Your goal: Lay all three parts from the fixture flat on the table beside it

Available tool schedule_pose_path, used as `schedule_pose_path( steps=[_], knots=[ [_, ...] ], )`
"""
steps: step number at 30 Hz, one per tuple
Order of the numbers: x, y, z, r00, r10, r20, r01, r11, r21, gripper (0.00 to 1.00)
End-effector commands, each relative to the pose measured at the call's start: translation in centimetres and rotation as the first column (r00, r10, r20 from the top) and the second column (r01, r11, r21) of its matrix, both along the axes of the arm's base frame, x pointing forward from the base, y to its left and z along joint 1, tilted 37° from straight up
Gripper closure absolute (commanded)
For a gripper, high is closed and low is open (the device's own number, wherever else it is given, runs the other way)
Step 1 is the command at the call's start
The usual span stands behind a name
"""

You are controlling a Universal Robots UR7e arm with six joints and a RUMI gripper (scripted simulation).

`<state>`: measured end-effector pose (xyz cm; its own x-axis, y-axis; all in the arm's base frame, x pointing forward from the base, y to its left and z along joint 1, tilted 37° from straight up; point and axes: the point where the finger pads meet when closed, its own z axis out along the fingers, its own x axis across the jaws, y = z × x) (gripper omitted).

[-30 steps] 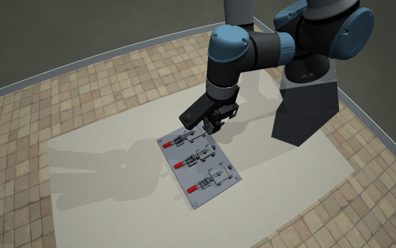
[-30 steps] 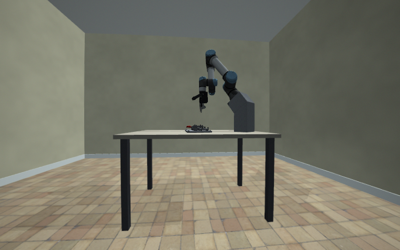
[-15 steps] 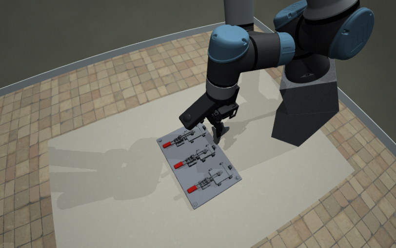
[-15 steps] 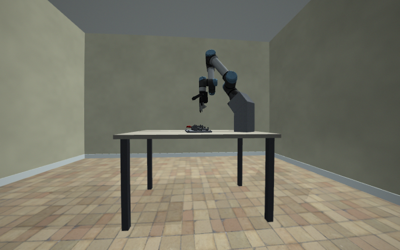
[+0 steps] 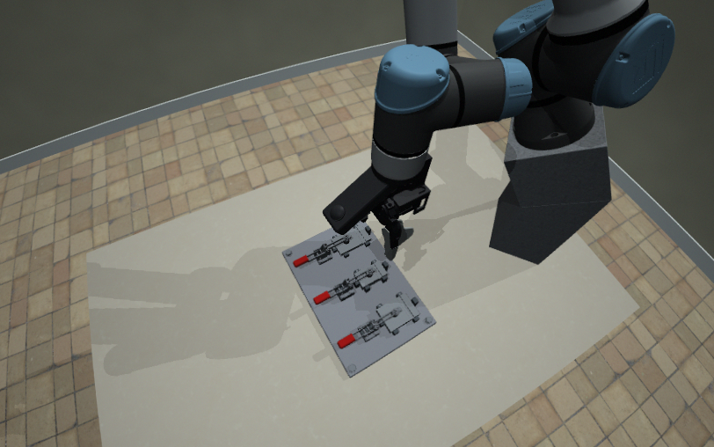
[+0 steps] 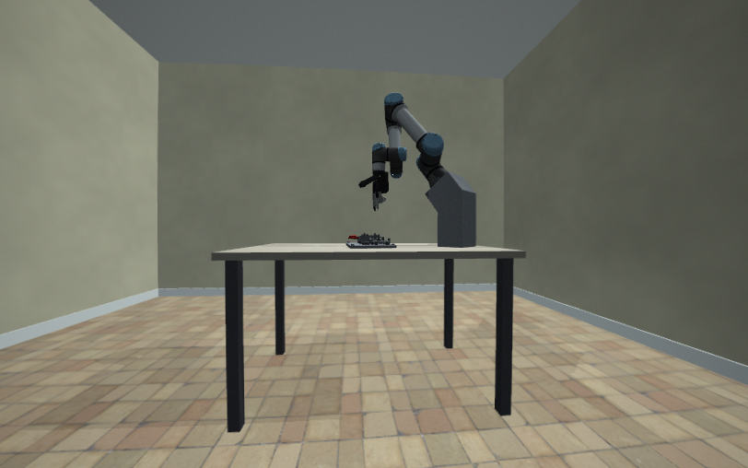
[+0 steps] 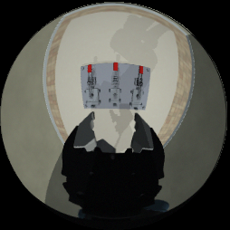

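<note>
Item one, your fixture (image 5: 363, 311): grey plate on the table (image 5: 210, 400), below and ahead of your gripper (image 5: 396, 238). Item two: three clamps with red handles (image 7: 90, 68) in a row left to right, each with its part (image 7: 92, 96) seated nearer your gripper. Item three, your gripper: well above the plate, jaws spread, holding nothing.

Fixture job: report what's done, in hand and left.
Done: nothing; no part lies on the table beside the fixture. In hand: the gripper hovers above it, fingers apart and empty. Left: all three stations, red-handled clamps included, and laying the parts flat.
</note>
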<state>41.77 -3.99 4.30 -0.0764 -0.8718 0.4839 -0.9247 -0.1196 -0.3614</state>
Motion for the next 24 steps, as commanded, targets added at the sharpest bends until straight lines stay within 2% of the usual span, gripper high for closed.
schedule_pose_path(
  steps=[1, 4, 5, 24],
  knots=[
    [-0.05, 0.06, 0.03, 1.0, 0.002, 0.0, -0.002, 1.0, -0.001, 0.41],
    [-0.05, 0.06, 0.03, 1.0, 0.002, 0.0, -0.002, 1.0, -0.001, 0.41],
    [-0.05, 0.06, 0.03, 1.0, 0.002, 0.0, -0.002, 1.0, -0.001, 0.72],
    [-0.05, 0.06, 0.03, 1.0, 0.002, 0.0, -0.002, 1.0, -0.001, 0.72]
  ],
)
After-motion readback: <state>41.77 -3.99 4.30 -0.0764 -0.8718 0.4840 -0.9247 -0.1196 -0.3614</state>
